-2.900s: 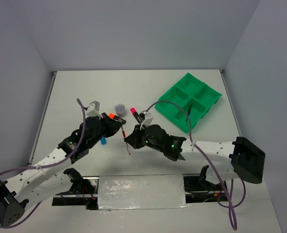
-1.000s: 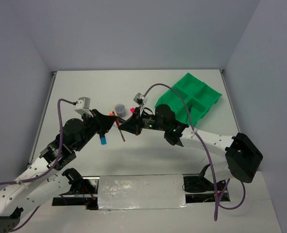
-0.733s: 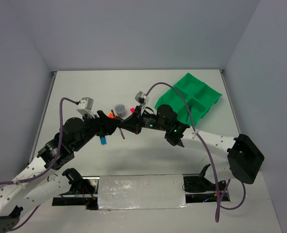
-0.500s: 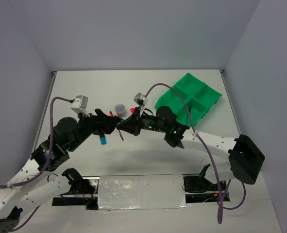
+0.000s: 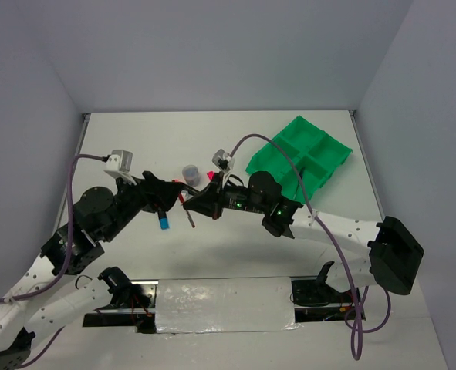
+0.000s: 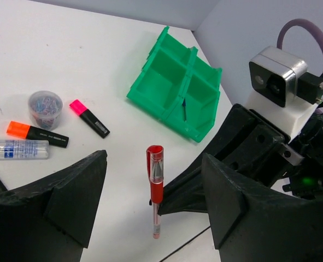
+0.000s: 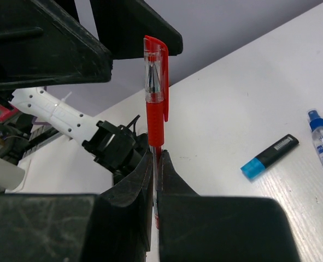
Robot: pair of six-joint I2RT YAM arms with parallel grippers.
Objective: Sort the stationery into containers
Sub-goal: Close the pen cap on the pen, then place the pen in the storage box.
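Right arm (image 5: 343,227) raised, pinching red pen (image 7: 156,109)

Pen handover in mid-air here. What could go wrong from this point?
1. The right gripper pinches the red pen only around its middle, so the upper part could swing or slip on the way to the green tray.
2. The left gripper stands open with a finger on each side of the pen; pulling away sideways might knock it loose.
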